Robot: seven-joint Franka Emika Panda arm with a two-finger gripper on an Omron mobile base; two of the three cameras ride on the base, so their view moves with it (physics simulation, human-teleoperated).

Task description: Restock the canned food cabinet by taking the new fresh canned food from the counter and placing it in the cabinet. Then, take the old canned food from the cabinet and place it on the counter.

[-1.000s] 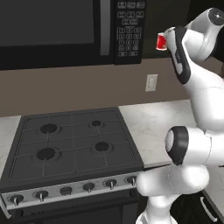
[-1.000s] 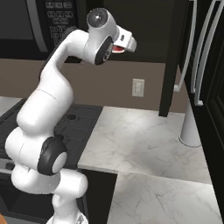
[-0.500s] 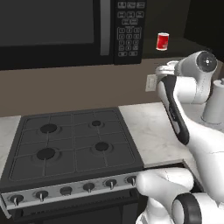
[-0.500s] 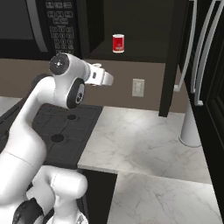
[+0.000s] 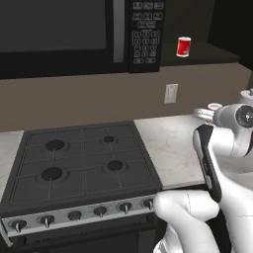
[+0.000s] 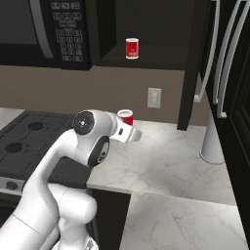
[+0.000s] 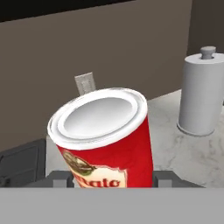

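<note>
My gripper point(image 6: 128, 129) is shut on the old canned food point(image 6: 125, 116), a red can with a cream-gold label and a silver top. In the hand view that can point(image 7: 107, 144) stands upright between the two finger tips point(image 7: 59, 178). It hangs low over the marbled counter point(image 6: 166, 163), close to the back wall, and whether it touches the stone is unclear. In the left base view the can point(image 5: 214, 106) peeks out behind my white arm. The new fresh canned food point(image 6: 132, 48), a small red can, stands upright on the cabinet point(image 6: 161, 56) shelf, right of the microwave point(image 5: 184, 47).
A black microwave point(image 5: 74, 34) hangs over the black gas stovetop point(image 5: 79, 168) to the left. A grey paper towel roll point(image 6: 212, 141) stands on the counter at the right, beside tall dark doors with long handles point(image 6: 229, 73). A wall outlet point(image 6: 154, 97) sits behind the can.
The arm has swung down from the cabinet shelf to counter height, carrying the labelled can. The other red can has stayed on the shelf.
</note>
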